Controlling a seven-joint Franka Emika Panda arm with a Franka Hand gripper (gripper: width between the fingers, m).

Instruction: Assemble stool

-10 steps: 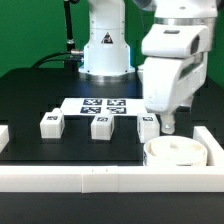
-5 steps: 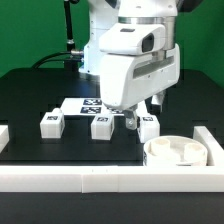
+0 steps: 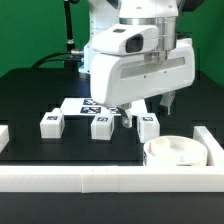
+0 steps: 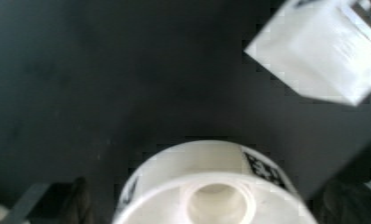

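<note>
Three short white stool legs with black-and-white tags stand in a row on the black table: the left leg (image 3: 51, 124), the middle leg (image 3: 101, 125) and the right leg (image 3: 148, 127). The round white seat (image 3: 172, 152) lies in the front corner at the exterior view's right. My gripper (image 3: 147, 112) is open just above the right leg. In the wrist view that leg (image 4: 208, 190) shows end-on, with a round socket, between my two dark fingers (image 4: 57, 200). The jaws stand apart on either side of it and do not touch it.
The marker board (image 3: 100, 105) lies behind the legs. White border rails (image 3: 90, 180) run along the table's front and sides. The robot base (image 3: 105, 50) stands at the back. A blurred white shape (image 4: 324, 50) lies beyond the leg in the wrist view.
The arm has swung from the exterior view's right toward the middle, turned its hand and settled over the right leg. The legs and the seat have not moved.
</note>
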